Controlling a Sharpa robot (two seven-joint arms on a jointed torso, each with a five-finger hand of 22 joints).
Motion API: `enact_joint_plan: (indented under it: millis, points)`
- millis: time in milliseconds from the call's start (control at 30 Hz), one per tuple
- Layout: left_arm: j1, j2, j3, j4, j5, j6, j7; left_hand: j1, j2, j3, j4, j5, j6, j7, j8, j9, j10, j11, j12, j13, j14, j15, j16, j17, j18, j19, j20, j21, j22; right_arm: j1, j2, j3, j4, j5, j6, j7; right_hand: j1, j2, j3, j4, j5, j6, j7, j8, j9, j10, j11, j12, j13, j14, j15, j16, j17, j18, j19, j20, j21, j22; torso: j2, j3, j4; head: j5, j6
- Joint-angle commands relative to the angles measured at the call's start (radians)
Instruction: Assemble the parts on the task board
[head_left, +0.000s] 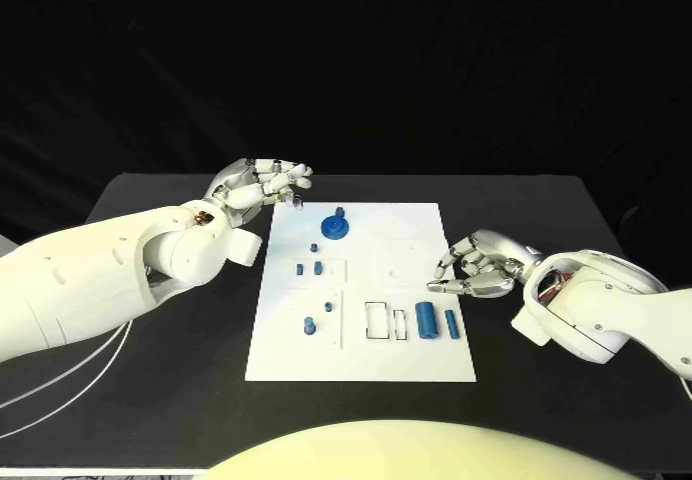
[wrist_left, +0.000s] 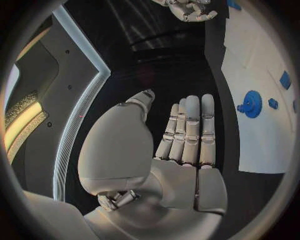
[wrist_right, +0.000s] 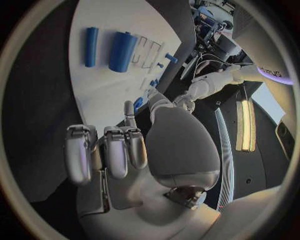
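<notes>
The black table (head_left: 173, 400) carries little besides the task board (head_left: 361, 330), a flat white rectangular plate lying lengthwise away from the robot in the middle of the matte dark surface. Nothing stands between either hand and the board.

The blue parts are smooth and look like hard plastic. A round gear-like piece (head_left: 335, 226) with a short stem stands near the far end of the board; the left wrist view shows it as a toothed disc (wrist_left: 252, 104). Small blue pegs (head_left: 307, 268) sit in a pale square recess at the board's left side, and another peg (head_left: 309, 325) stands in a recess closer to the robot. Towards the near right lie a thick blue cylinder (head_left: 427, 318) and a thinner rod (head_left: 450, 322), side by side and just apart; the right wrist view shows them as plain straight cylinders (wrist_right: 122, 51). Beside them are two outlined rectangular slots (head_left: 384, 320).

The left hand (head_left: 263, 184) hovers off the board's far left corner, fingers extended side by side, holding nothing. The right hand (head_left: 479, 268) sits at the board's right edge with fingers curled in, nothing between them.
</notes>
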Motion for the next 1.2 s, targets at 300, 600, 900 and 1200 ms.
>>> enact_joint_plan:
  millis: [300, 600, 900, 1200]
  points:
    - [-0.002, -0.009, 0.001, 0.018, -0.003, 0.0, 0.024, -0.042, 0.095, -0.359, 0.01, -0.187, -0.027, 0.023, 0.008, 0.003, -0.05, 0.025, -0.048, -0.045, -0.126, 0.038, -0.226, -0.089, 0.01, -0.06, 0.047, -0.239, -0.156, -0.039, 0.007, -0.003, 0.034, -0.142, 0.01, -0.209, -0.035, 0.009, -0.086, 0.002, -0.024, 0.004, -0.004, 0.011, -0.006, 0.108, -0.002, 0.004, 0.262, 0.104, -0.002, 0.017, 0.263, -0.028, 0.103, -0.009, 0.073, 0.261, 0.001, -0.0001, 0.0013, -0.019, -0.001]
    - [-0.003, -0.013, 0.001, 0.022, -0.003, -0.003, 0.027, -0.027, 0.099, -0.356, 0.013, -0.182, -0.045, 0.032, 0.011, 0.006, 0.011, 0.042, -0.17, -0.113, -0.133, 0.07, -0.574, -0.178, 0.014, -0.064, 0.092, -0.482, -0.352, -0.058, 0.018, -0.004, 0.041, -0.177, 0.012, -0.249, -0.045, 0.008, -0.103, 0.003, -0.03, 0.007, -0.005, 0.013, -0.007, 0.108, -0.003, 0.004, 0.262, 0.104, -0.003, 0.017, 0.263, -0.028, 0.104, -0.009, 0.077, 0.262, 0.001, -0.0006, 0.0012, -0.016, -0.001]
    - [-0.003, -0.016, 0.0, 0.021, -0.002, -0.003, 0.028, -0.019, 0.112, -0.35, 0.012, -0.184, -0.043, 0.034, 0.014, 0.006, 0.032, 0.043, -0.198, -0.126, -0.11, 0.073, -0.656, -0.18, 0.013, -0.051, 0.098, -0.539, -0.405, -0.068, 0.039, -0.005, 0.044, -0.21, 0.013, -0.263, -0.053, 0.007, -0.113, 0.003, -0.03, 0.01, -0.005, 0.014, -0.007, 0.108, -0.003, 0.004, 0.262, 0.104, -0.003, 0.017, 0.263, -0.029, 0.105, -0.009, 0.082, 0.263, 0.001, 0.0001, 0.0009, -0.008, 0.0]
    - [-0.003, -0.018, 0.0, 0.02, -0.004, 0.002, 0.023, -0.001, 0.128, -0.346, 0.01, -0.184, -0.041, 0.033, 0.016, 0.002, 0.051, 0.045, -0.225, -0.135, -0.096, 0.081, -0.763, -0.181, 0.003, -0.138, 0.122, -0.664, -0.497, -0.082, 0.064, -0.007, 0.026, -0.199, 0.043, -0.283, -0.062, 0.01, -0.121, 0.003, -0.024, 0.016, -0.007, 0.018, -0.007, 0.108, -0.005, 0.004, 0.262, 0.104, -0.004, 0.017, 0.263, -0.029, 0.105, -0.009, 0.082, 0.263, 0.001, -0.0002, 0.0019, -0.006, -0.002]
